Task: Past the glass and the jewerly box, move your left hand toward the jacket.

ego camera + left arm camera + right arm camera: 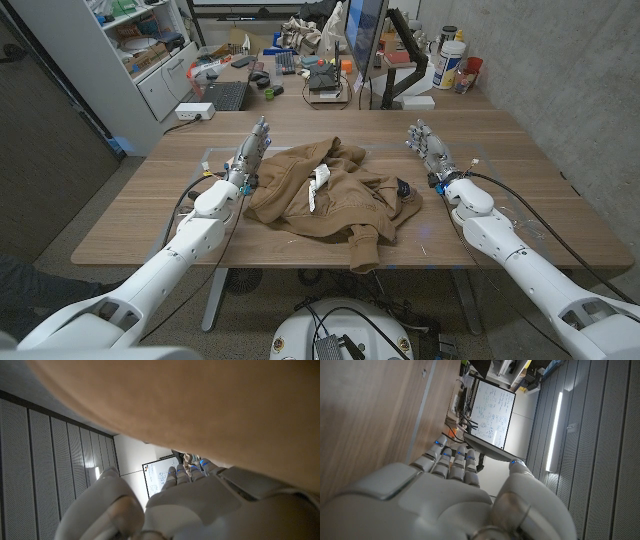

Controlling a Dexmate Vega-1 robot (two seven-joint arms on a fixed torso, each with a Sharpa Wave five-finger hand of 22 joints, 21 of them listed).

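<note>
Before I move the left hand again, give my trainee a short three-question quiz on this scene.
1. True or false: the left hand is holding the jacket.
2. Which thing lies between the two hands on the table? A) a laptop B) the jacket C) a plate
3. Fill in: the right hand holds ____.

Key: 1. False; its fingers are extended beside the jacket's edge, gripping nothing. 2. B. 3. Nothing; its fingers are apart above bare wood.
</note>
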